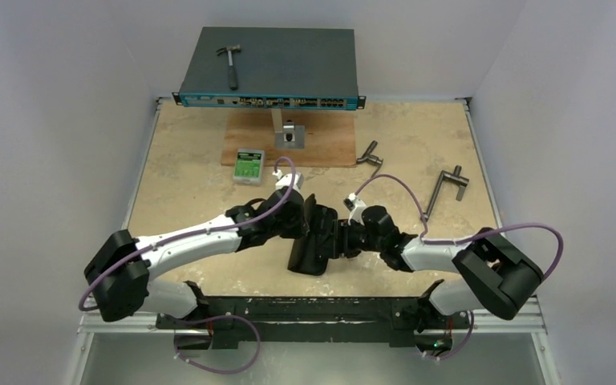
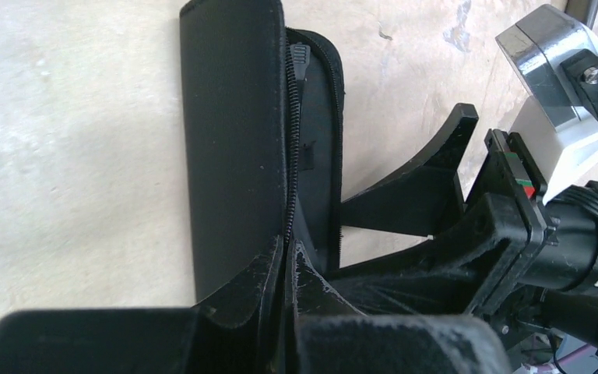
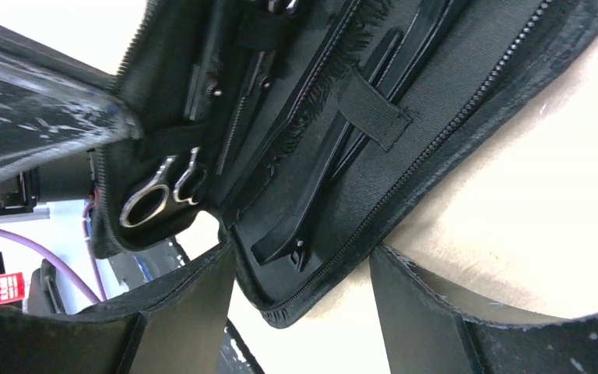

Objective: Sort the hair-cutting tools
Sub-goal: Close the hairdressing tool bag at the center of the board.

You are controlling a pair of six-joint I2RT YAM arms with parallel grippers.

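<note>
A black zip case (image 1: 309, 250) lies half open at the table's middle. My left gripper (image 2: 290, 251) is shut on the zipper edge of its raised flap (image 2: 233, 140) and holds it up. In the right wrist view the inside shows: silver scissors with ring handles (image 3: 152, 200) in the raised half, a black comb (image 3: 237, 128) beside them, and slim black hair clips (image 3: 319, 199) under an elastic strap (image 3: 374, 109) in the lower half. My right gripper (image 3: 304, 292) is open, its fingers on either side of the case's near corner, with nothing held.
A network switch (image 1: 269, 68) with a hammer (image 1: 229, 62) on top stands at the back, above a wooden board (image 1: 333, 144) with a metal bracket (image 1: 290, 135). A green box (image 1: 249, 165) lies near it. Two grey T-handle tools (image 1: 370, 154) (image 1: 447, 186) lie to the right.
</note>
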